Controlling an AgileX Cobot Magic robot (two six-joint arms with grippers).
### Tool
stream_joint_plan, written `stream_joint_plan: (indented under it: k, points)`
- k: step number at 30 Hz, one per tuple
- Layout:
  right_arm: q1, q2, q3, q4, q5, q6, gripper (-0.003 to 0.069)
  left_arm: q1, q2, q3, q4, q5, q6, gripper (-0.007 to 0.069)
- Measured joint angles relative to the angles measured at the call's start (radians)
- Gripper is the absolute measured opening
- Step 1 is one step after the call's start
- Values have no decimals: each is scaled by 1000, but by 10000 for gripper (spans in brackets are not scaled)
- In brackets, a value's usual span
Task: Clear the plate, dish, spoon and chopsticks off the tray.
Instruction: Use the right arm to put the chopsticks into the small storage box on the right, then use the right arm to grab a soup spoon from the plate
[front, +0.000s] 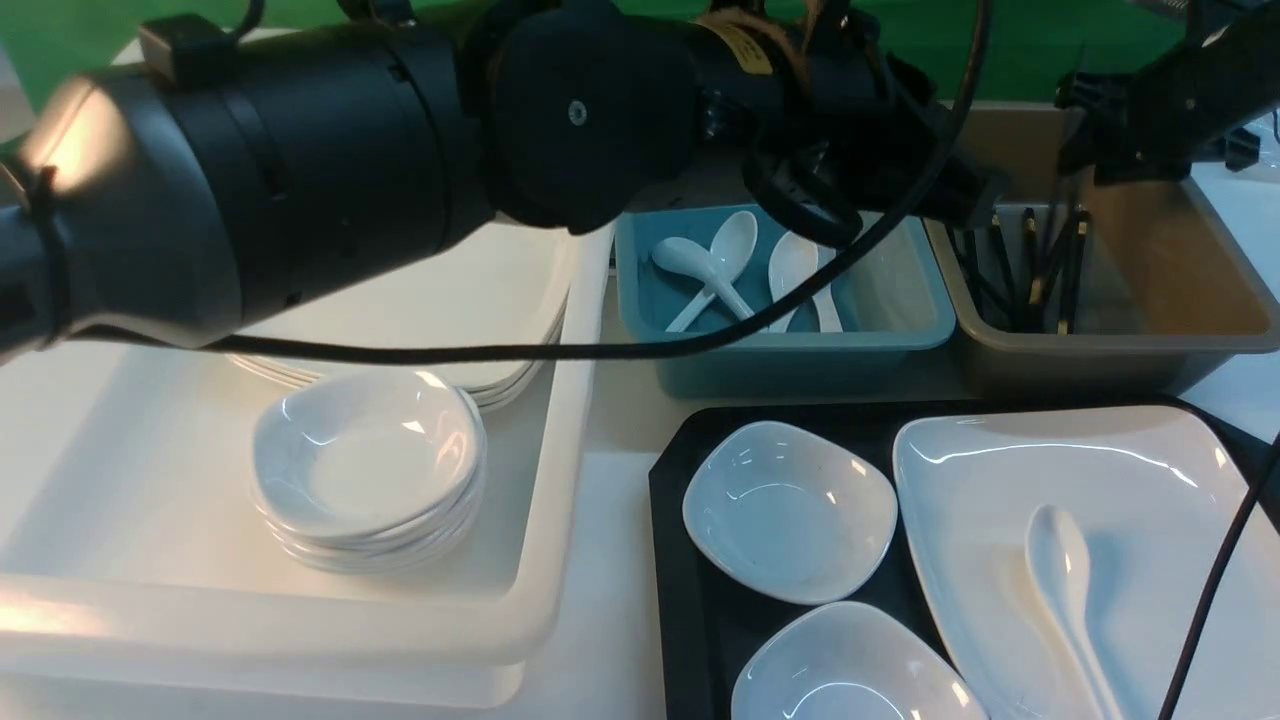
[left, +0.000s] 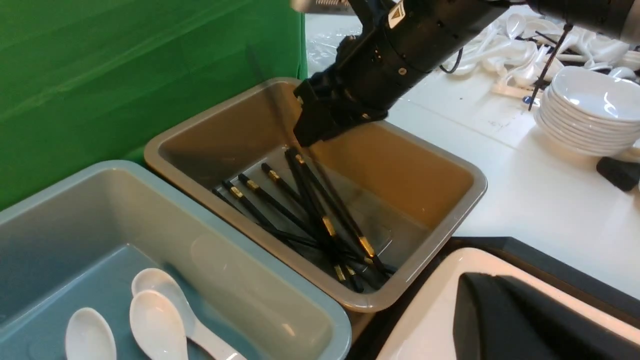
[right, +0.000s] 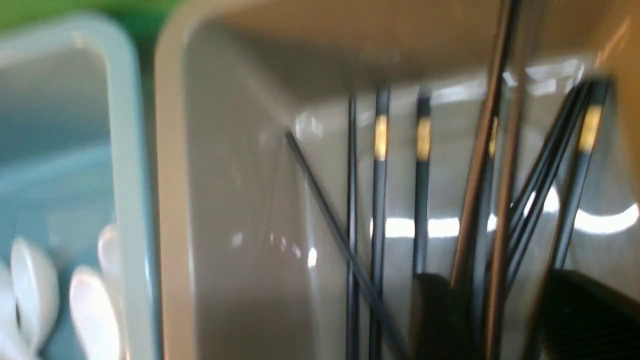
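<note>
The black tray (front: 670, 560) at the front right carries two small white dishes (front: 790, 510), with the large white plate (front: 1060, 470) beside them. A white spoon (front: 1065, 560) lies in the plate. In the right wrist view my right gripper (right: 505, 320) hangs over the brown bin (right: 240, 200), fingers apart. Two blurred chopsticks (right: 500, 150) stand loose in the gap, above several other pairs on the bin floor. In the left wrist view my left gripper (left: 475, 285) is shut and empty high above the table.
A teal bin (front: 780, 350) with four spoons stands behind the tray, left of the brown bin (front: 1150, 340). A white bin (front: 560, 470) on the left holds stacked plates and small dishes. My left arm crosses the top of the front view.
</note>
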Motion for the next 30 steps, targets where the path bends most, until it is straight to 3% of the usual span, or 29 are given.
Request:
stream_joint_plan:
  k: [3,6,10,14,19,25,30]
  points:
    - [0,-7,-6,0,138,1,404,0,0,0,0,12,0,2]
    - [1,-25,2,0,237,-31,357,0,0,0,0,32,-6,2]
    - [1,-203,173,-2,250,-80,96,1,0,0,0,137,-57,2]
    - [8,-398,392,0,249,-111,36,1,0,0,0,259,-84,2]
    - [48,-636,705,-5,237,-131,79,1,0,0,1,412,-89,2]
    - [200,-886,1176,-56,30,-132,351,1,0,0,6,601,-70,2]
    - [279,-881,1397,-118,-138,-74,460,1,-3,6,21,705,-35,2]
